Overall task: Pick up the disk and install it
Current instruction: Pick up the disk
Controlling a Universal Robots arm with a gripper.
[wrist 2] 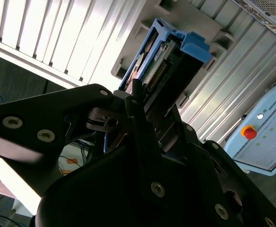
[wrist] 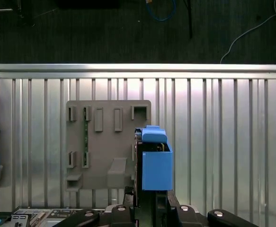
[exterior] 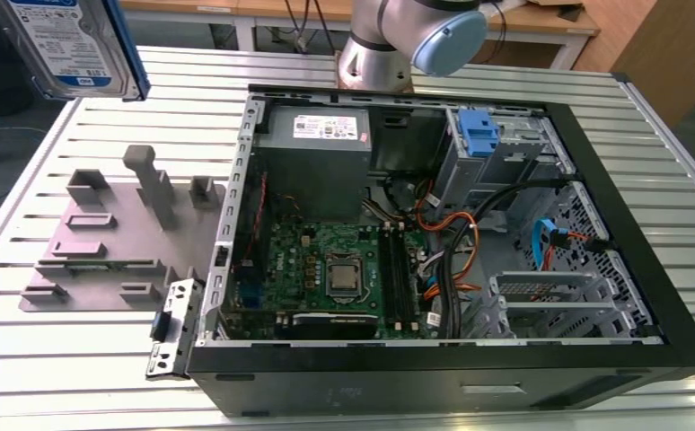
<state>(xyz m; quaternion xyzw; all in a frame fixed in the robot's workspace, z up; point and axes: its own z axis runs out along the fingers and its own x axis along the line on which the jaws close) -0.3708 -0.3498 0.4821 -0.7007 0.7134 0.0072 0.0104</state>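
Note:
The disk (exterior: 66,45), silver with a white and blue label and blue rails, hangs high in the air at the exterior view's upper left, over the far left corner of the table. In both wrist views my gripper (wrist 2: 145,97) is shut on it. The disk (wrist 2: 168,56) sticks out past the black fingers (wrist 2: 135,101), edge-on with its connector end showing. In the first wrist view the disk's blue rail (wrist: 155,163) stands over the edge of the grey holder plate (wrist: 107,142) far below. The open computer case (exterior: 444,377) lies to the exterior view's right of the disk.
The grey holder plate (exterior: 108,247) with upright pegs lies on the slatted metal table (exterior: 635,117). Inside the case are a grey power supply (exterior: 318,144), a motherboard (exterior: 329,269), loose cables (exterior: 455,233) and a blue bracket (exterior: 477,135) in the drive cage. A control pendant (wrist 2: 265,127) shows nearby.

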